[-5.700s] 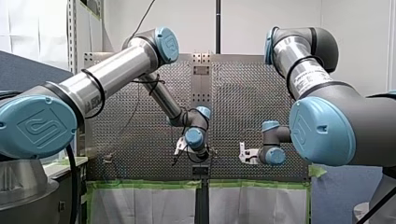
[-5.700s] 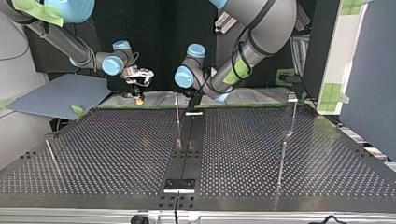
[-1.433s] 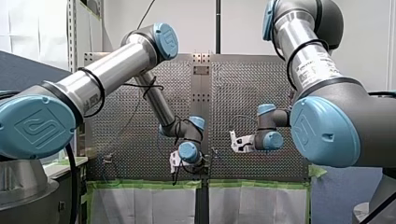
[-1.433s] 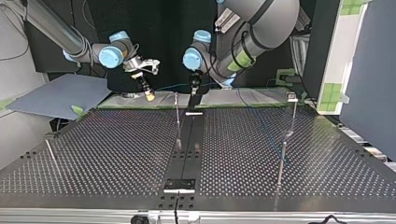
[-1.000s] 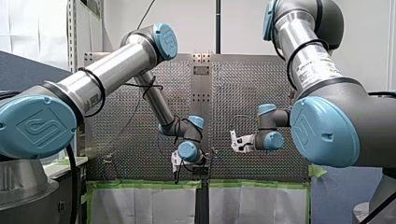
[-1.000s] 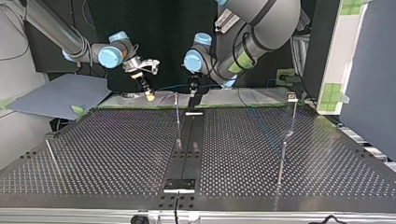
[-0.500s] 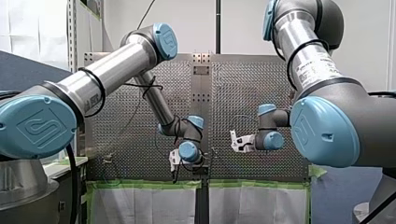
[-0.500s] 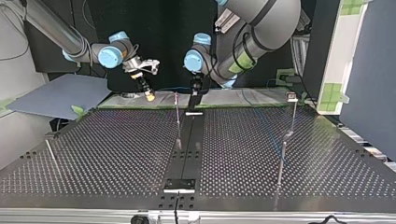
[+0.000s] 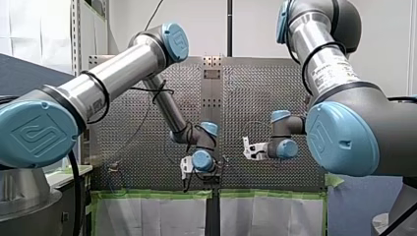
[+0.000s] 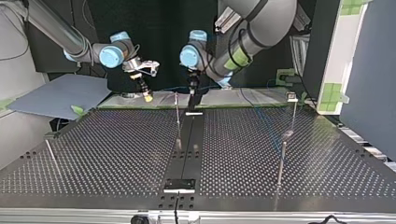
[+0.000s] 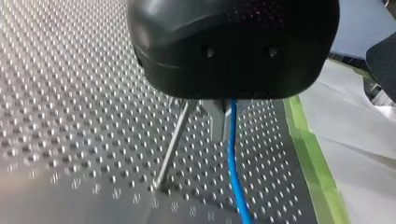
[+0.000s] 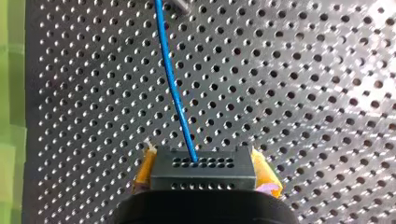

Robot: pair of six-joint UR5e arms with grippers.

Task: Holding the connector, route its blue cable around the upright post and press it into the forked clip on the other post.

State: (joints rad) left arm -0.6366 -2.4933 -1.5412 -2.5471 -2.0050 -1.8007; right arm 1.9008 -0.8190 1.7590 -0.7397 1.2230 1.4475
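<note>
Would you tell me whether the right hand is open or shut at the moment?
Shut: in the right wrist view, the yellow pads of the right hand clamp the black connector from both sides.

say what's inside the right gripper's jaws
A black connector sits between yellow pads, its blue cable running ahead. Its back is hidden by the body of my right gripper.

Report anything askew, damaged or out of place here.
Nothing stands out. The connector sits square between the yellow pads of my right gripper, the blue cable leaves it unkinked, and the middle post stands upright.
</note>
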